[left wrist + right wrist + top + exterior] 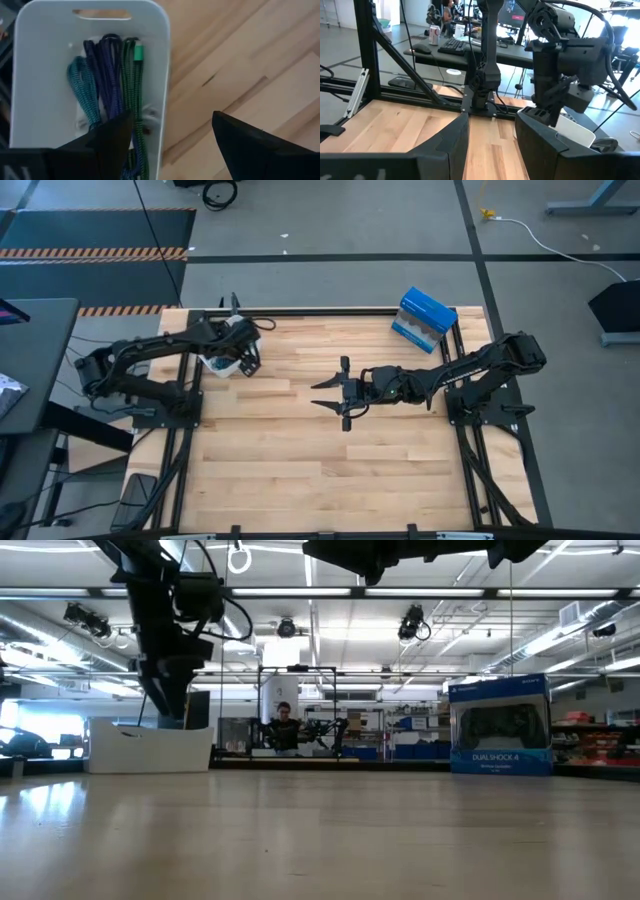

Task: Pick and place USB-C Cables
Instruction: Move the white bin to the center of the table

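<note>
Left gripper (170, 145) spread wide, hovering over the white tray (30, 75) holding the USB-C Cables (107, 85); better to drop straight down, straddle one bundle, avoid the rim; right gripper (327, 394) released, parked mid-surface (300, 460).

Pale wood-plank worktop (300, 450) looks smooth w/ slight sheen, white square tray (30, 75) smooth matt plastic, teal, purple & green cables (112, 75) braided cloth-like, blue-white box (424, 320) glossy printed cardboard, black frame rails (395, 55) matt metal.
</note>
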Robot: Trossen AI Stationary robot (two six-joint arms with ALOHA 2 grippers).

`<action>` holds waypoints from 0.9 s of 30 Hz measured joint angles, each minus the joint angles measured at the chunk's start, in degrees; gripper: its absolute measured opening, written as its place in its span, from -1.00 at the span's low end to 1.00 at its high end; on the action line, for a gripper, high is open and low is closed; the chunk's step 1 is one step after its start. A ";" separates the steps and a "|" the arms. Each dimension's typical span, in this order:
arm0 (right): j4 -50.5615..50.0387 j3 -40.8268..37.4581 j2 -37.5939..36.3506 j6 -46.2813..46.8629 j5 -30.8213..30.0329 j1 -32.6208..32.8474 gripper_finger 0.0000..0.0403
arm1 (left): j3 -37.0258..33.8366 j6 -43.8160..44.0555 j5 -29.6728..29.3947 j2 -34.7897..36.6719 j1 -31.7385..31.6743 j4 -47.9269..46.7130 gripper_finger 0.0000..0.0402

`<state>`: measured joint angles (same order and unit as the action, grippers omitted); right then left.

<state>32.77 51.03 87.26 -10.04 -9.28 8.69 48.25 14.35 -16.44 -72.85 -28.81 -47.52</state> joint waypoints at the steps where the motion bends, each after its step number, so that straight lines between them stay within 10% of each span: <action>1: 0.00 0.00 0.00 0.00 -0.02 0.00 -0.17 | 0.00 0.02 0.24 -0.49 0.42 0.38 0.40; 18: -0.66 0.00 0.00 0.57 0.00 0.22 -0.17 | -0.02 -3.04 1.28 -16.05 -0.77 2.71 0.37; 27: -1.45 0.00 0.00 0.42 -0.03 -0.17 -0.17 | -0.02 -2.54 3.42 -16.05 1.75 4.84 -0.21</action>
<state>31.32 51.03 87.27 -9.63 -9.31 8.51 48.23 11.81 -13.02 -88.90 -27.05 -42.68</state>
